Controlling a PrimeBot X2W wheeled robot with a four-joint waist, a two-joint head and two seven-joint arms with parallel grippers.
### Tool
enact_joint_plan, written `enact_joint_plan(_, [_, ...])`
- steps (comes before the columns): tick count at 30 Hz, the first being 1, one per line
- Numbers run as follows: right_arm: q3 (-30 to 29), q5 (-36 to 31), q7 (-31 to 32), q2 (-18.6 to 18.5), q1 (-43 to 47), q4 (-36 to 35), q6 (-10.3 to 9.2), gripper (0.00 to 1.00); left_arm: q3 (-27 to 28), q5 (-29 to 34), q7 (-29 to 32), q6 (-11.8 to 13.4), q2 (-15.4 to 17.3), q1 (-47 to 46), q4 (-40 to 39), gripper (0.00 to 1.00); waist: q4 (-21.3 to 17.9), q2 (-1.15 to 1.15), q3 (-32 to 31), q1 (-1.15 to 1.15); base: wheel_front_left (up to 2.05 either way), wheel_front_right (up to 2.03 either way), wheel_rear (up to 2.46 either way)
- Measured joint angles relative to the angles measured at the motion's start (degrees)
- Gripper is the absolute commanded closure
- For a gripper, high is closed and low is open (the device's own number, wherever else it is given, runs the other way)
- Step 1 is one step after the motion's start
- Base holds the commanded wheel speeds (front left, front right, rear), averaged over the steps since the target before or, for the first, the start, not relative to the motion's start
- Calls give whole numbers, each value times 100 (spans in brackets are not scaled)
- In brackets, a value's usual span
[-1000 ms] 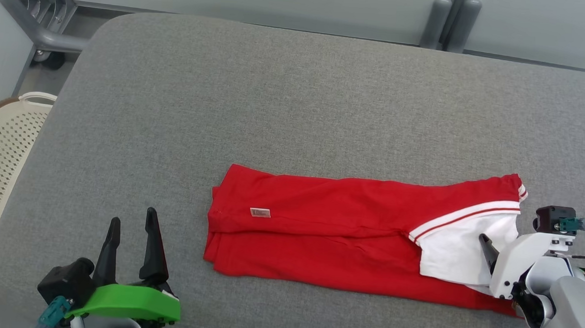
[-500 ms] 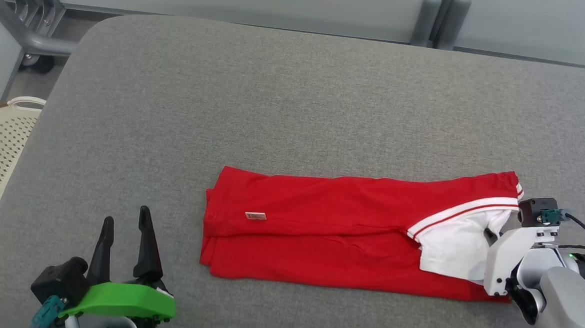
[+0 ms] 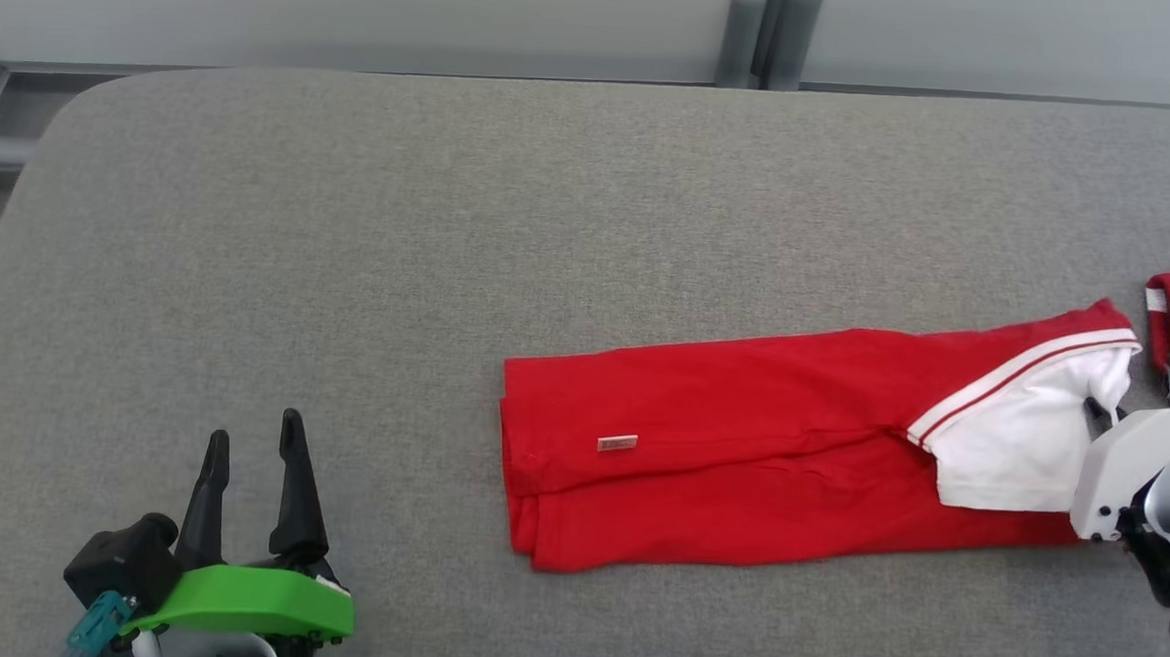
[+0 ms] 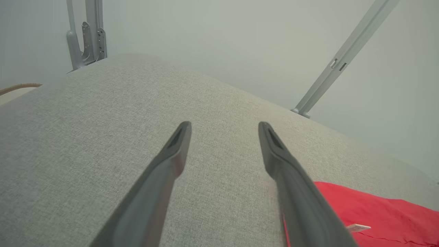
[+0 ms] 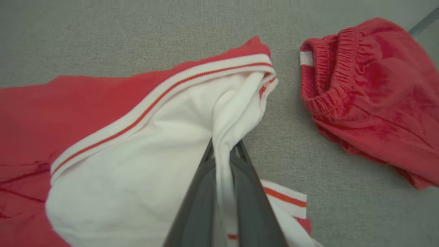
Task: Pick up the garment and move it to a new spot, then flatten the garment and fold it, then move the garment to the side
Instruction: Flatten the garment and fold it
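Fabric is bunching between the fingers of my right gripper (image 5: 223, 151) in the right wrist view: they are pressing together on a ridge of the white part of the garment (image 3: 738, 457). In the head view my pale wrist is hiding most of that pinch. The right wrist view is also showing a second red piece (image 5: 370, 92) with an elastic band, lying just beside the garment's striped end and not touching it.

My left gripper (image 3: 248, 446) is hovering over the near left part of the cushion (image 3: 451, 211), fingers spread wide.

The garment is lying folded lengthwise, reaching from the cushion's middle toward its right side. Open grey cloth is stretching across the far half and the left half. Beyond the far edge, a pale wall and grey metal posts (image 3: 766, 33) are standing.
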Motion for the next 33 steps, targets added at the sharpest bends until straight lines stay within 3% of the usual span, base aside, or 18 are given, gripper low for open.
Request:
enact_joint_plan(6, [-44, 140, 147, -146, -5, -474, 0, 100, -15, 5, -1, 2, -4, -3, -40, 0, -362, 1, 3, 0, 0, 0, 0])
enact_joint_plan(14, [144, 375, 417, -78, 175, -1478, -1, 100, -48, 7, -2, 3, -22, -69, -12, 0, -722, 0, 24, 0, 0, 0, 0])
enact_joint_plan(26, [555, 537, 864, 123, 691, -3145, -2, 100, -93, 4, -8, -5, -43, -69, 65, 0, -666, 0, -86, 0, 0, 0, 0])
enact_joint_plan(33, [921, 493, 1103, 468, 996, -3946, -3, 100, -99, -4, -8, -21, -51, -63, 64, 0, -512, 0, -163, 0, 0, 0, 0])
